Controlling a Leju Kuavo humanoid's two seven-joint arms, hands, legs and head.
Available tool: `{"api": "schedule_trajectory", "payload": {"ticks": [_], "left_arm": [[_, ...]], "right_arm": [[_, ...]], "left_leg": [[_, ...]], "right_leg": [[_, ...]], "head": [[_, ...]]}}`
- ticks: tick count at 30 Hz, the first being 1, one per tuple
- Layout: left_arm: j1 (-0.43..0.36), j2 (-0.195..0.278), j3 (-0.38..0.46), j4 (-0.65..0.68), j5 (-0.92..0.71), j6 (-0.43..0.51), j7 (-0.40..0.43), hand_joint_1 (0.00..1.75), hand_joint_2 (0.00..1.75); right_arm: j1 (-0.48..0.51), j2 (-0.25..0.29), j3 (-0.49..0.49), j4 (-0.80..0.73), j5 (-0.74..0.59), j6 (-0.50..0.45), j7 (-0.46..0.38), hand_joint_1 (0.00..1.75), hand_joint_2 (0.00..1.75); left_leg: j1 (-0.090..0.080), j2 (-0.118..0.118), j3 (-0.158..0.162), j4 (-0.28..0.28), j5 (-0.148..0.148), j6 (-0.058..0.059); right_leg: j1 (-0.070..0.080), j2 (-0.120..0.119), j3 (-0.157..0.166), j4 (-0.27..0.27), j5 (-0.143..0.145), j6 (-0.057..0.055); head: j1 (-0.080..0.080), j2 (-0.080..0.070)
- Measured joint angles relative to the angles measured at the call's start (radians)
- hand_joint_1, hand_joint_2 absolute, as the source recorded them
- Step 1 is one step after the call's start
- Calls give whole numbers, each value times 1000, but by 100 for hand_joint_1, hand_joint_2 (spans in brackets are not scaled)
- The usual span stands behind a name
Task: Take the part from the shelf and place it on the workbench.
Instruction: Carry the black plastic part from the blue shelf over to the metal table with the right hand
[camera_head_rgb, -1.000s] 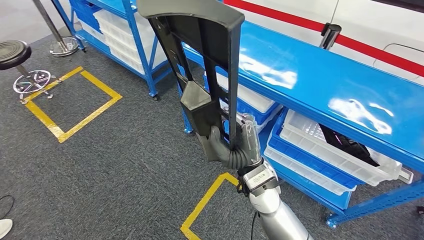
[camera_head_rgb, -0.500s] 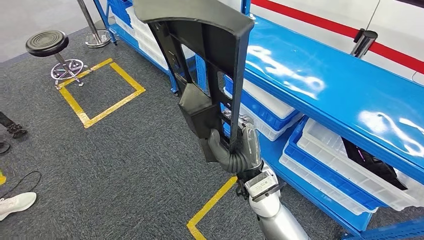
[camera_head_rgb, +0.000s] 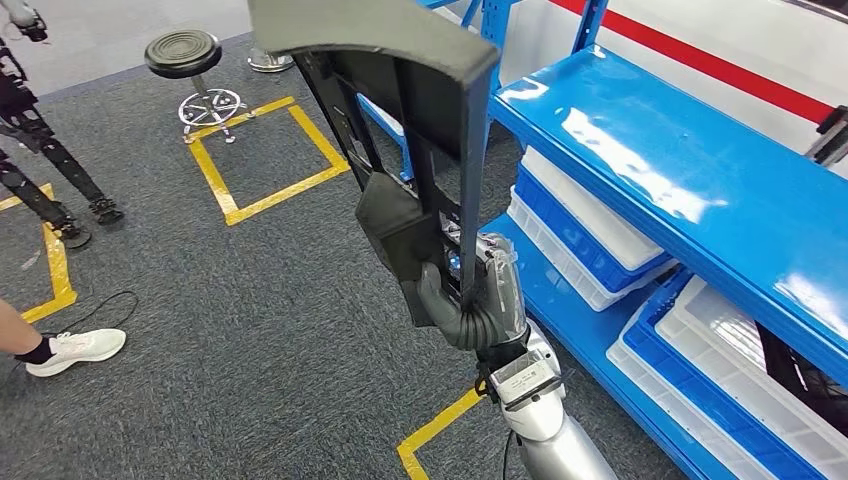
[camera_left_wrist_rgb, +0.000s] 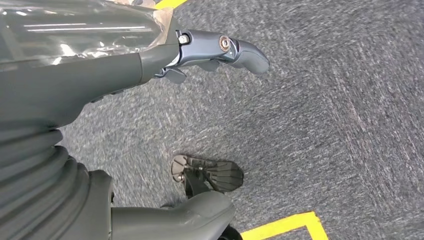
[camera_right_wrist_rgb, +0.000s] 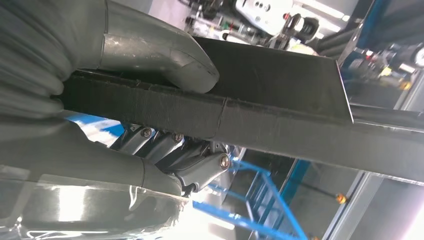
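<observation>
My right hand (camera_head_rgb: 478, 295) grips the lower end of the part (camera_head_rgb: 410, 150), a long black plastic panel with ribs and cut-outs, and holds it upright in front of me. The part's broad curved top rises well above my hand, just beside the near edge of the blue shelf (camera_head_rgb: 700, 170). In the right wrist view my thumb (camera_right_wrist_rgb: 165, 55) presses on one face of the part (camera_right_wrist_rgb: 280, 75) and my darker fingers (camera_right_wrist_rgb: 200, 167) wrap under the opposite edge, so the grasp is closed around it.

My left hand (camera_left_wrist_rgb: 150, 65) hangs over the grey carpet floor (camera_left_wrist_rgb: 325, 115), holding nothing; its fingers (camera_left_wrist_rgb: 235, 47) are stretched out and apart from the thumb (camera_left_wrist_rgb: 195, 212).

The blue shelf stands to the right of the part, its glossy top board bare where I can see it. On its lower levels lie white trays (camera_head_rgb: 590, 215) stacked with blue ones, and further along a white tray holds something dark that I cannot make out.

On the floor to the left of the part, yellow tape (camera_head_rgb: 265, 150) marks a square. A black round stool (camera_head_rgb: 195, 65) on a chrome base stands at the far corner of that square. Further left of the part, a person's foot in a white shoe (camera_head_rgb: 80, 350) rests on the carpet beside a black cable, and black robot legs (camera_head_rgb: 45, 170) stand beyond it.
</observation>
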Motion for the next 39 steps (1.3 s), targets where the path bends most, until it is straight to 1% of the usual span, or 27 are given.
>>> {"api": "schedule_trajectory", "payload": {"ticks": [1,2,3,5,6,8,10,12,13,14,15,17,19,21,22,23,25,26,27,28,29,30,32,34,36,37,39], "left_arm": [[0,-1,0,0,0,0,0,0,175],[0,-1,1,0,0,0,0,0,175],[0,-2,1,0,-1,0,0,0,175],[3,-2,2,0,-7,1,2,0,175],[6,-1,3,0,-13,1,4,0,175],[9,-1,3,0,-21,2,8,0,175],[7,0,4,0,-24,2,9,0,175],[5,2,5,0,-24,4,8,0,175],[6,2,7,0,-24,5,7,0,175],[7,3,9,0,-23,7,6,0,175],[7,4,12,0,-23,10,4,0,175],[6,7,16,0,-23,14,4,0,175],[2,8,18,0,-23,18,5,0,175],[2,9,19,0,-23,20,7,0,175],[3,8,20,0,-23,20,8,0,175],[3,8,20,0,-23,21,11,0,175],[1,6,20,0,-27,24,21,0,175],[-1,6,20,0,-31,28,27,0,175],[-1,6,20,0,-35,33,33,0,175],[-1,6,20,0,-39,38,37,0,175],[1,6,20,0,-42,43,38,0,175],[1,6,20,0,-43,47,37,0,175],[1,7,20,0,-43,53,32,0,175],[1,9,21,0,-43,56,28,0,175],[5,11,22,0,-43,57,27,0,175],[7,12,22,0,-44,58,28,0,175],[9,13,23,0,-45,60,33,0,175]], "right_arm": [[0,0,0,0,2,3,0,175,175],[-1,0,0,0,3,5,1,175,175],[-1,0,1,1,3,7,1,175,175],[-3,0,1,1,4,8,3,175,175],[-5,0,2,1,4,7,4,175,175],[-8,0,4,1,4,6,5,175,175],[-7,0,5,2,4,5,5,175,175],[-4,-1,5,2,3,4,5,175,175],[-2,-1,5,2,3,4,5,175,175],[-1,-1,5,3,2,3,4,175,175],[0,-1,5,3,0,2,2,175,175],[0,0,5,2,-4,1,-1,175,175],[0,0,5,2,-7,0,-3,175,175],[1,0,5,2,-8,-1,-3,175,175],[1,0,5,1,-8,-2,-3,175,175],[1,0,5,1,-8,-3,-3,175,175],[4,-1,5,0,-7,-4,-4,175,175],[7,-3,5,0,-7,-5,-5,175,175],[12,-5,4,0,-7,-6,-5,175,175],[17,-6,4,0,-7,-6,-5,175,175],[21,-8,4,-1,-7,-6,-5,175,175],[23,-8,4,-2,-6,-6,-5,175,175],[24,-9,4,-5,-4,-6,-6,175,175],[25,-8,4,-8,-2,-6,-7,175,175],[25,-7,3,-10,-1,-6,-8,175,175],[25,-5,3,-11,-1,-6,-8,175,175],[24,-1,3,-14,1,-4,-9,175,175]], "left_leg": [[-1,-13,-2,5,-2,-4],[-2,-25,-5,10,-4,-9],[-3,-33,-10,14,-6,-14],[-2,-48,-18,16,-4,-24],[0,-43,-21,18,-4,-29],[-1,5,-40,58,-29,-37],[-2,62,-90,163,-86,-44],[2,76,-151,284,-133,-47],[3,79,-165,310,-135,-48],[4,81,-154,287,-116,-46],[3,88,-121,227,-85,-43],[-3,127,-45,85,-36,-33],[-13,149,-13,25,-25,-22],[-17,129,-11,20,-23,-13],[-15,118,-6,11,-19,-8],[-12,107,1,2,-13,-2],[-6,84,10,-10,-5,7],[-5,71,10,-11,-4,9],[-5,56,10,-10,-4,9],[-5,41,10,-10,-4,9],[-5,26,10,-10,-4,9],[-5,12,11,-9,-5,7],[-5,-16,12,-2,-9,0],[-6,-36,6,5,-14,-12],[-2,-50,-1,7,-13,-24],[0,-46,-4,10,-15,-29],[2,0,-27,58,-45,-38]], "right_leg": [[-2,16,28,-65,28,5],[-4,30,51,-115,48,3],[-4,40,61,-138,57,-3],[-1,34,62,-141,60,-20],[-1,26,63,-142,62,-26],[-3,8,66,-145,65,-39],[0,-13,68,-146,63,-50],[5,-39,68,-146,60,-56],[7,-52,68,-146,59,-57],[8,-63,69,-146,58,-58],[9,-74,70,-146,56,-59],[14,-91,74,-146,52,-55],[18,-107,78,-147,48,-48],[19,-122,84,-152,44,-38],[18,-116,84,-148,40,-33],[18,-96,79,-131,29,-31],[15,-40,34,-33,-15,-34],[13,-24,0,36,-42,-36],[12,-18,-34,97,-61,-36],[10,-15,-55,129,-66,-31],[8,-14,-57,122,-54,-23],[4,-10,-39,74,-26,-12],[-5,18,20,-68,37,3],[-9,38,53,-141,67,-2],[-5,27,57,-146,73,-18],[-5,19,58,-148,76,-25],[-7,1,61,-151,77,-39]], "head": [[0,0],[0,0],[-1,0],[-1,0],[-1,0],[-3,0],[-5,0],[-5,0],[-5,0],[-5,0],[-5,0],[-5,0],[-4,0],[-5,0],[-4,0],[-4,0],[-2,0],[-2,0],[-1,0],[-1,0],[-1,0],[-1,0],[-1,0],[-2,0],[-2,0],[-2,0],[-5,0]]}}
